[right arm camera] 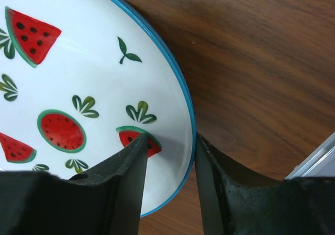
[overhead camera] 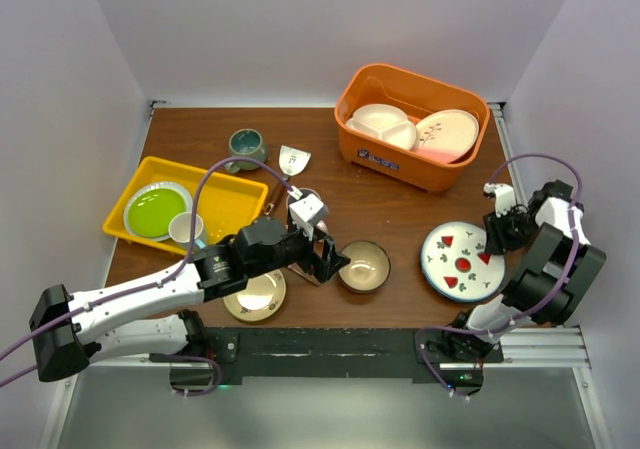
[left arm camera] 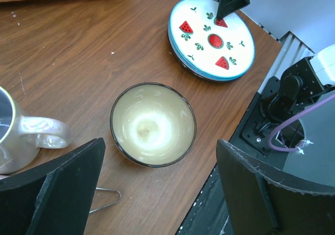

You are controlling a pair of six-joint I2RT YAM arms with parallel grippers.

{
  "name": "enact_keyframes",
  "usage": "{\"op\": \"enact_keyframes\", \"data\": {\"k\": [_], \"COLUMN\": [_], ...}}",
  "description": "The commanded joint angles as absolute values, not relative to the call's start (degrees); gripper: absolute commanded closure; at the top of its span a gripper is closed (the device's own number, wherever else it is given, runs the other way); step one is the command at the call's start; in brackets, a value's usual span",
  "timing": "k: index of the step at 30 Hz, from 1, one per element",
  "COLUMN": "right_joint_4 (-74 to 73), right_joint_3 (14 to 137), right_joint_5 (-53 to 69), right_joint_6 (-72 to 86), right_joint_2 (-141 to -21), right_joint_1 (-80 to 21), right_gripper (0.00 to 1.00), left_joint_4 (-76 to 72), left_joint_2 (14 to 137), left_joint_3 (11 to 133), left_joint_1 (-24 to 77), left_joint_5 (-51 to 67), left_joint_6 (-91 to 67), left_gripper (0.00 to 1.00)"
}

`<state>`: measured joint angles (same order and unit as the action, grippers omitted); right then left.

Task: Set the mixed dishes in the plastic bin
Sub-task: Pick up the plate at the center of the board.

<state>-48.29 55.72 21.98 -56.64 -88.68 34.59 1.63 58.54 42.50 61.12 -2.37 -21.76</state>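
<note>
Two plates already lie in the orange bin (overhead camera: pixel 352 97): a white divided plate (overhead camera: pixel 383 124) and a pink floral plate (overhead camera: pixel 445 129). The watermelon plate (overhead camera: pixel 462 261) sits on top of another plate in front of the bin's right end, well apart from it, toward the arm bases. The right gripper (right arm camera: pixel 170 141) stands astride the part of its rim turned toward the right arm. One finger is on the white face and the other is outside over bare wood, with the blue rim between them. Whether they have pinched it yet I cannot tell. From this hand the bin lies straight beyond, so the carry should run away from the bases. The left gripper (left arm camera: pixel 159 151), spread wide and holding nothing, hangs over the brown-rimmed bowl (left arm camera: pixel 153 124) in front of the bin's left end.
</note>
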Motion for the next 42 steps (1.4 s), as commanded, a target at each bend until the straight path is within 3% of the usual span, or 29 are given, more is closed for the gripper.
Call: {"op": "enact_keyframes", "data": {"k": [1, 12, 16, 42], "right_joint_4": [-49.6, -54.0, -55.6, -60.2], "right_joint_3": [56.3, 58.2, 58.8, 62.8], "right_joint_5": [23.1, 28.8, 31.1, 40.5], "right_joint_6": [-58.8, -59.8, -59.9, -58.5], "right_joint_2": [-89.4, -88.6, -88.2, -92.2], "right_joint_1": [34.9, 35.0, 34.9, 34.9], "right_gripper": [0.61, 0.93, 0.99, 1.00], "left_joint_4": [-1.8, -3.6, -4.4, -4.2], "left_joint_2": [58.5, 61.0, 62.9, 82.3], "left_joint_3": [42.8, 45.1, 46.4, 61.1], "left_joint_1": [60.7, 60.7, 60.7, 60.8], "left_joint_5": [-1.3, -0.3, 1.8, 4.1], "left_joint_6": [-22.6, -22.0, -21.6, -22.1], "left_gripper": [0.08, 0.08, 0.08, 0.09]}}
